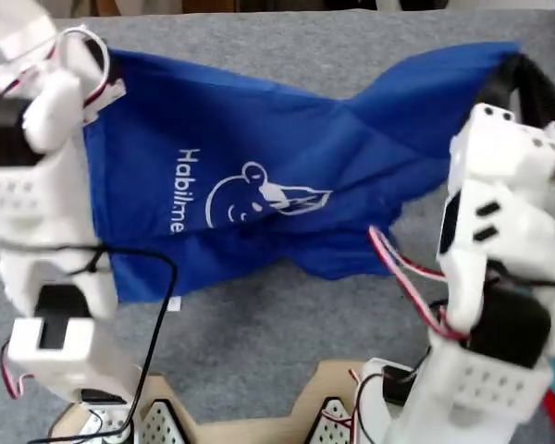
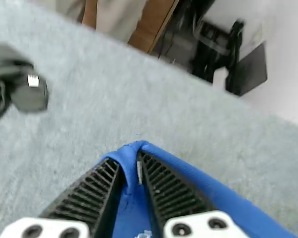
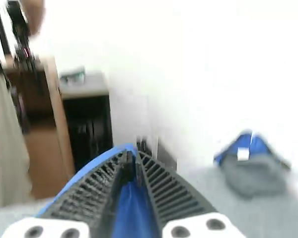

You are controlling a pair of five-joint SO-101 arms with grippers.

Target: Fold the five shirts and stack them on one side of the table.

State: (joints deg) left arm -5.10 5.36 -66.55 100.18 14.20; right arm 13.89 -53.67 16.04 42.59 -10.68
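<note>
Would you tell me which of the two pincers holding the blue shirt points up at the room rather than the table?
The right pincer: beyond it are a wall and cabinet, whereas the left pincer faces the grey table.

Shirt (image 1: 259, 185): saturated royal blue, with a white line-drawn mouse figure (image 1: 268, 199) and white lettering beside it. Table cover (image 1: 259, 314): uniform mid-grey, no pattern. Arm housings (image 1: 37, 194): white with black inserts. Cables (image 1: 402, 266): red and white, plus one black. Left gripper (image 2: 131, 163) and right gripper (image 3: 134, 158): black ribbed fingers on white mounts. Base board (image 1: 254, 430): pale tan wood. Far cloth bundle (image 3: 248, 166): blue over grey.
</note>
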